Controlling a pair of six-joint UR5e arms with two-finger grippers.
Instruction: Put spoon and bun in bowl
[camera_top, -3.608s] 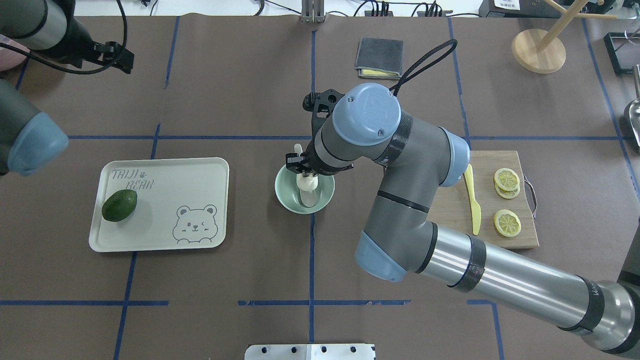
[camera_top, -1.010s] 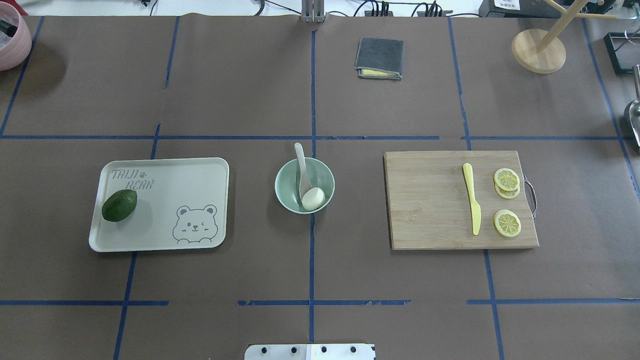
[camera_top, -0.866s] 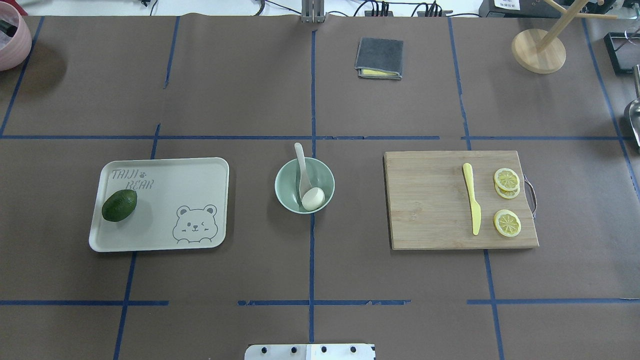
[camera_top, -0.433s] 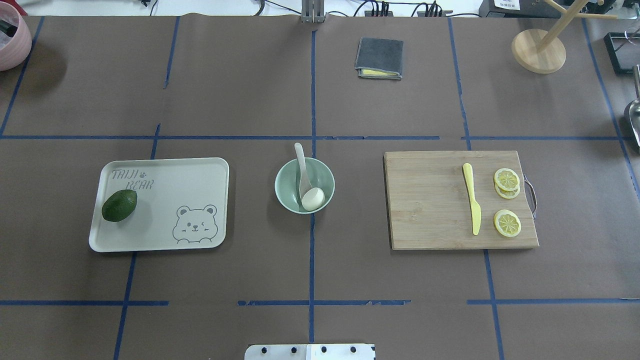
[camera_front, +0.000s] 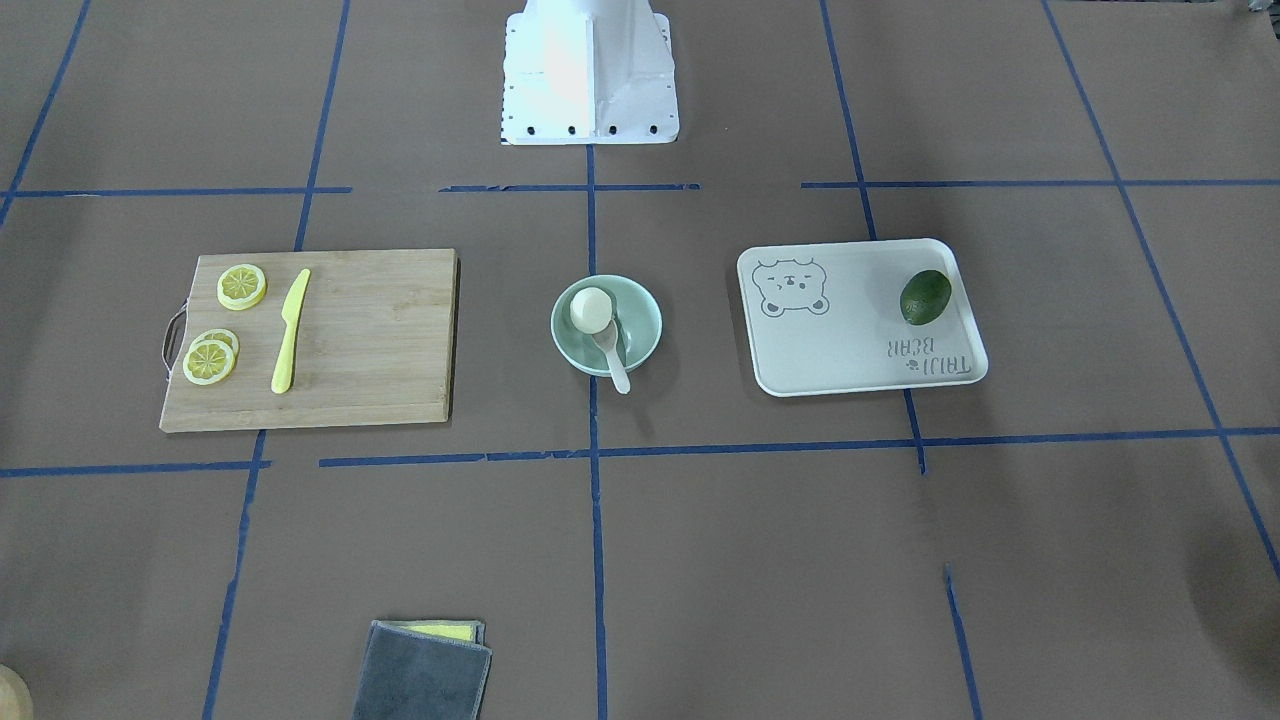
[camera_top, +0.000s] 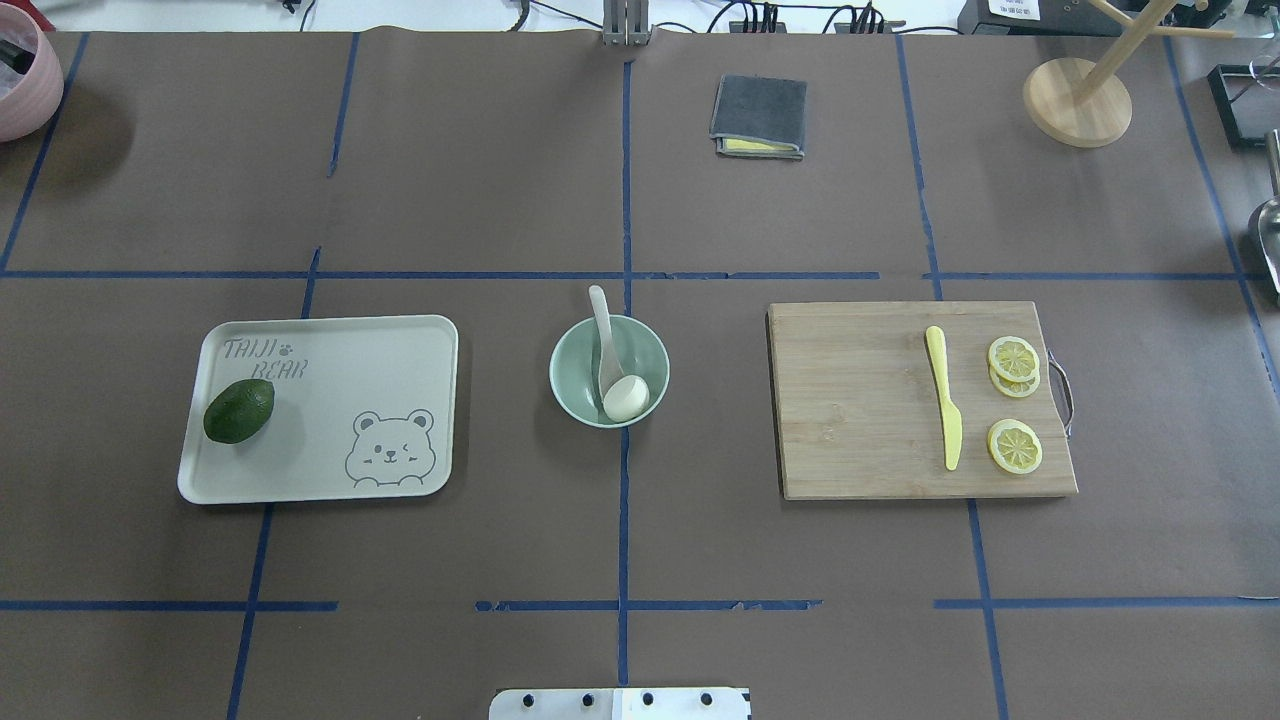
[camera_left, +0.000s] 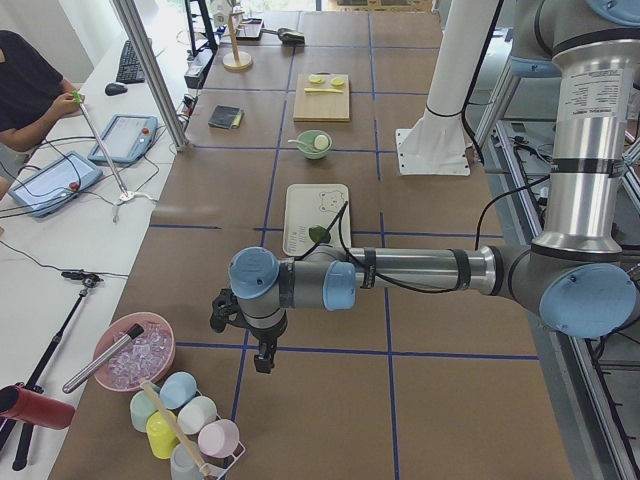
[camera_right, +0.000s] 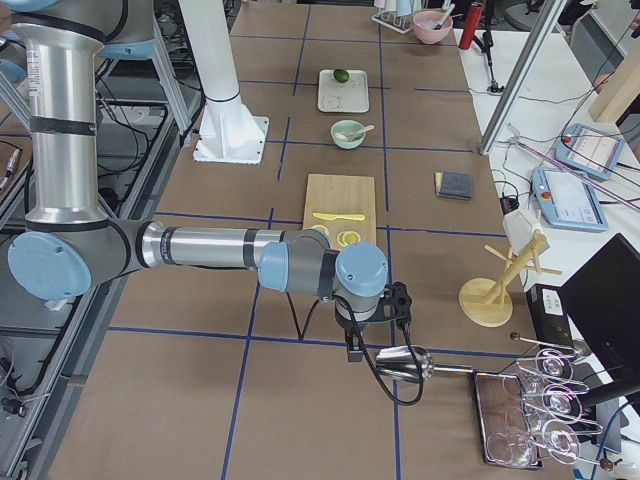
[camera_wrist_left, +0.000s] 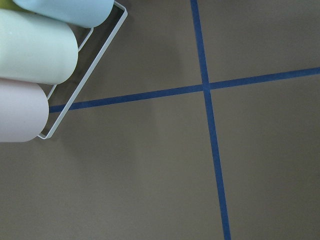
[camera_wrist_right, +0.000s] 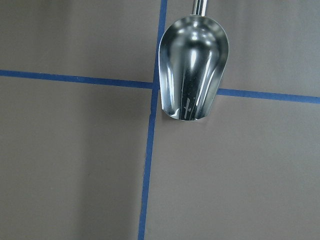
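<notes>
The pale mint-green bowl (camera_top: 558, 372) stands at the table's centre; it also shows in the front-facing view (camera_front: 645, 320). The white bun (camera_top: 626, 398) lies inside it. The cream spoon (camera_top: 601, 320) rests in the bowl beside the bun, with its handle over the far rim. Both arms are out of the overhead view. My left gripper (camera_left: 262, 358) hangs over the table's left end, far from the bowl. My right gripper (camera_right: 352, 350) hangs over the right end. Both show only in the side views, so I cannot tell whether either is open or shut.
The bear tray (camera_top: 400, 350) with an avocado (camera_top: 239, 410) lies left of the bowl. A cutting board (camera_top: 860, 400) with a yellow knife (camera_top: 945, 400) and lemon slices (camera_top: 1014, 445) lies right. A metal scoop (camera_wrist_right: 192, 67) is under the right wrist, a cup rack (camera_wrist_left: 35, 55) under the left.
The right arm, over the bowl at the spoon 3.6 s ago, has left the overhead view, and so has the left arm. The spoon and the bun stay in the bowl. Nothing on the table has moved in the last second.
</notes>
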